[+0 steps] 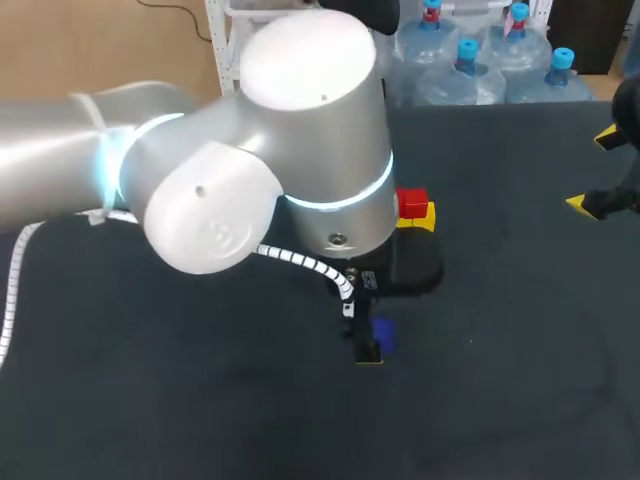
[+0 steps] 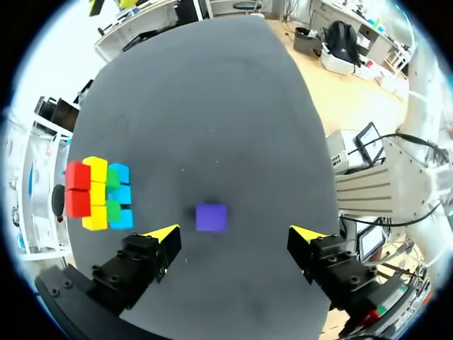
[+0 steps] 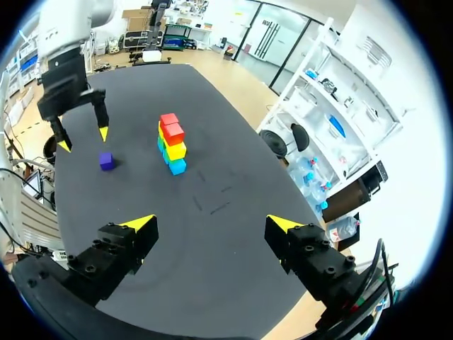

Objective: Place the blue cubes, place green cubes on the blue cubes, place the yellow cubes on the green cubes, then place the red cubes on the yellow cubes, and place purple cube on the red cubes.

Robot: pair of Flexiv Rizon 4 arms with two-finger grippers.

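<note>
My left gripper [image 2: 235,232]: the fingers are spread wide and hold nothing; it hangs over the table, pointing down.
Purple cube [image 2: 211,217]: it lies flat on the table, in the gap between my left fingers and a little ahead of them, touching neither one. From my right wrist it sits on the cloth under the left gripper's yellow tips, apart from them.
Table [image 2: 212,106]: it is covered in dark grey cloth.
My left arm [image 1: 300,130]: from above, its big pale joints cover much of the middle, so I see only a corner of the purple cube below them.
Stack [image 3: 171,145]: it stands off to one side of my left gripper, apart from the purple cube.
Layers: blue cubes [image 2: 122,195] are at the bottom, then green cubes [image 2: 112,210], then yellow cubes [image 2: 95,195], with red cubes [image 2: 78,190] on top.
My right gripper [image 3: 210,223]: its fingers are wide apart and empty; it hangs above the table, well away from the stack.
</note>
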